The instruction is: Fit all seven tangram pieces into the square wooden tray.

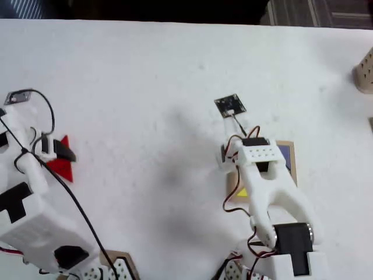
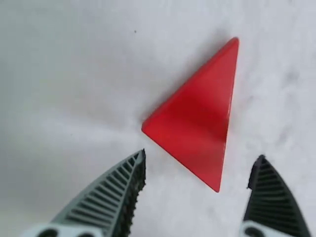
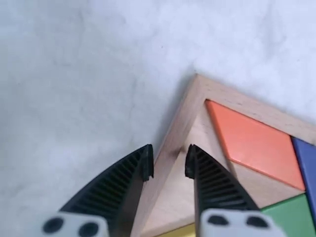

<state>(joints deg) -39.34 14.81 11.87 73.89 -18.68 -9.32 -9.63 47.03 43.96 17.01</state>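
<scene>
On the left side of the white table, the red triangle, flat on the surface and well apart from the tray. Over it the left gripper, spread wide, one finger on each side of a corner of the piece, without touching it.

Right of the centre, toward the near edge, the square wooden tray, mostly covered from above by the right arm. At one corner of the tray, the right gripper, pinched on the rim: one finger outside the wall, the other inside on bare wood.

Inside the tray, an orange piece just beside that corner, then a blue piece, a green piece and an edge of a yellow piece.
</scene>
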